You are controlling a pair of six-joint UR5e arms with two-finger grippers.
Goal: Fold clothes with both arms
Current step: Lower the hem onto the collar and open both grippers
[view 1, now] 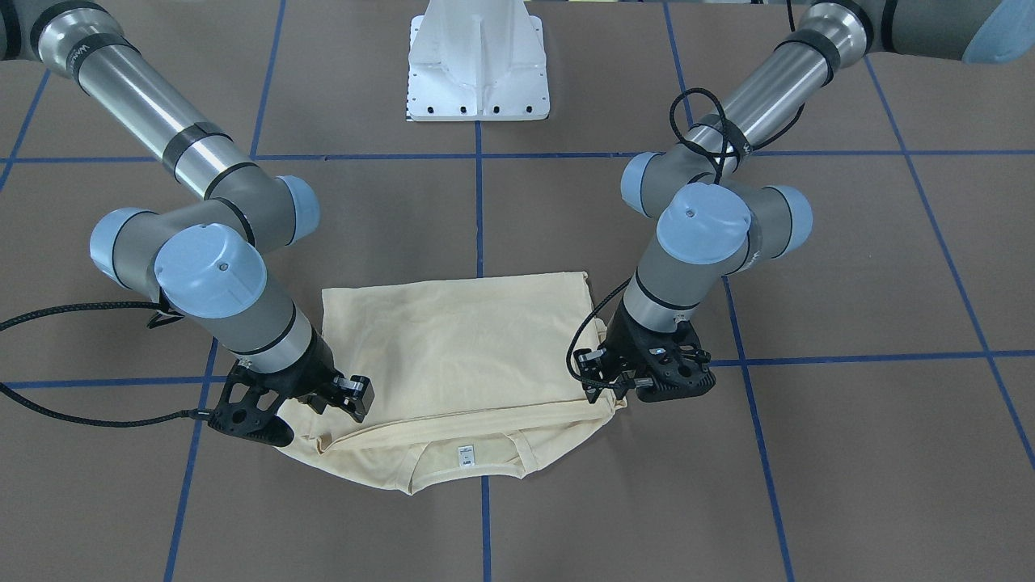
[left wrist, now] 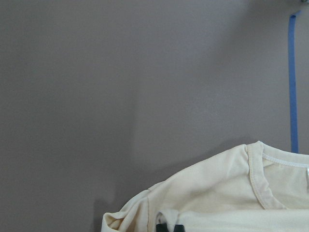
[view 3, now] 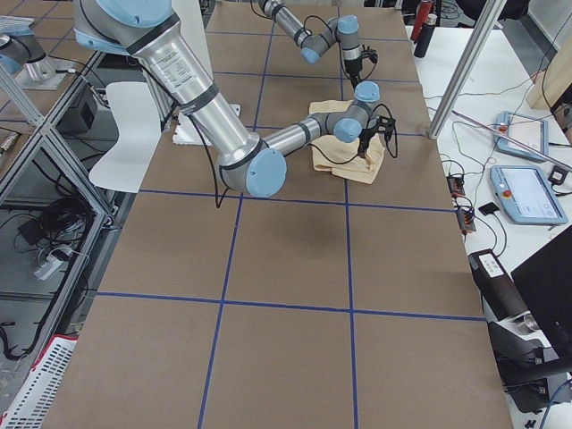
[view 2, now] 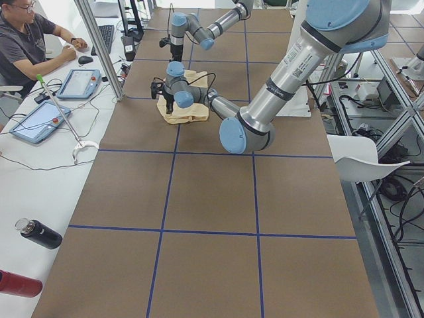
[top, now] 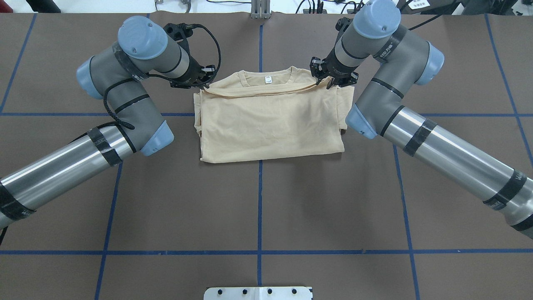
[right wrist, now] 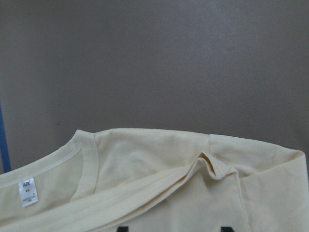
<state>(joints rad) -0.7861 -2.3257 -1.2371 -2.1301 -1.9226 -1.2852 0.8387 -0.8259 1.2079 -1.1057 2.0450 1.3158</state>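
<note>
The brown counter [top: 258, 200] is carrying the cream shirt [top: 270, 125], lying folded at the middle of its far edge. The left fingers [left wrist: 161, 228] are open over one corner of the fold; the right fingers [right wrist: 123, 228] are standing apart over the other.

The shirt [top: 266, 125] is laid out mid-table [top: 166, 200], doubled over on itself, neckline turned away from the robot's base [top: 258, 293]. The neck tag [top: 269, 79] is sat in the middle of that far edge. The left pincer [top: 202, 82] is parked at the shirt's far-left corner, the right pincer [top: 332, 80] at the far-right one.
</note>
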